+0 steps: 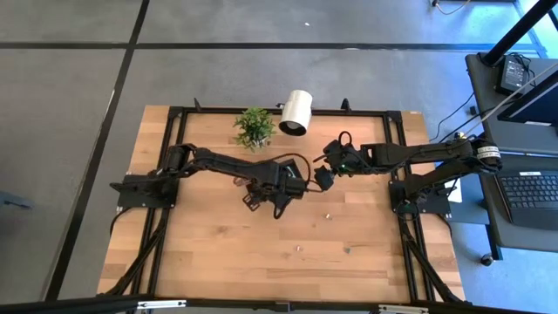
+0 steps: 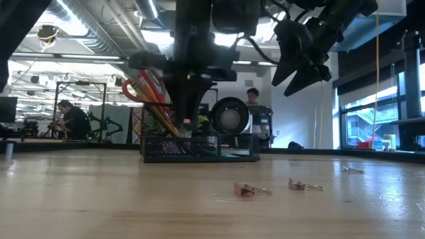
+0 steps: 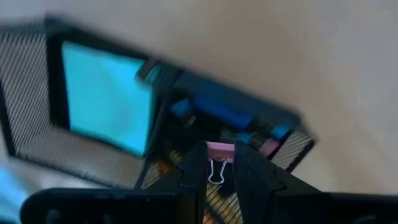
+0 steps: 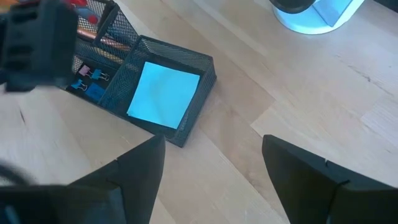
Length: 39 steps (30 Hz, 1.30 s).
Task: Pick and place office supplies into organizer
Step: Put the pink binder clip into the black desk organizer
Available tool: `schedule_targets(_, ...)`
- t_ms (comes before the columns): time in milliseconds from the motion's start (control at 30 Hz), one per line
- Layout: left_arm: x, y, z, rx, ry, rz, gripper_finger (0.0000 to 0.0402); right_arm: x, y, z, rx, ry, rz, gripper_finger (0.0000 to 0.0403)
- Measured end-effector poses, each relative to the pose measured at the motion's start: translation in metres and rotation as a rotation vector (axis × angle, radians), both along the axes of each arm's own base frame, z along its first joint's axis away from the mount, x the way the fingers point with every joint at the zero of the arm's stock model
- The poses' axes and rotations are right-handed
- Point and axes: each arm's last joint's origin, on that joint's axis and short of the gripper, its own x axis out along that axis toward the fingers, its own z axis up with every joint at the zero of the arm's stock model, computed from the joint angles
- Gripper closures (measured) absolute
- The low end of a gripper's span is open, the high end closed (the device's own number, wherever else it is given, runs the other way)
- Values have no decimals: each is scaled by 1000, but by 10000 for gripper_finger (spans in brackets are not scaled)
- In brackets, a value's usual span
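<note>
Left gripper (image 3: 216, 163) pinches a pink binder clip (image 3: 217, 151) right above the black mesh organizer (image 4: 186, 121), over its narrow compartment. Teal note pad (image 4: 163, 93) lies in the square compartment. Right gripper (image 4: 211, 177) hangs spread wide, empty, beside the organizer. No legible writing.

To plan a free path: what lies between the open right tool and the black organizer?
In the right wrist view, only bare wooden table lies between the right tool and the organizer; nothing stands on that stretch.
</note>
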Motion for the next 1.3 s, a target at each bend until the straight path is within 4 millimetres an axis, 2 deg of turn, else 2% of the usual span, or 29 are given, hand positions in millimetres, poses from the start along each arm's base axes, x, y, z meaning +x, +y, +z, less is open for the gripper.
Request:
schedule_targets(167, 1, 8, -1, 52, -5, 35, 342, 0, 0, 0, 0, 0, -1, 130)
schedule_targets(600, 1, 8, -1, 56, -5, 38, 312, 0, 0, 0, 1, 0, -1, 130)
schedule_targets(867, 1, 8, -1, 54, -7, 47, 307, 0, 0, 0, 1, 0, -2, 130)
schedule_targets(933, 1, 6, -2, 2, -3, 50, 308, 0, 0, 0, 1, 0, -2, 130)
schedule_targets(1133, 1, -3, -2, -313, 12, 153, 305, 0, 0, 0, 2, -1, -2, 130)
schedule_targets(1300, 0, -10, -2, -360, 23, 266, 299, 0, 0, 0, 1, 0, -2, 130)
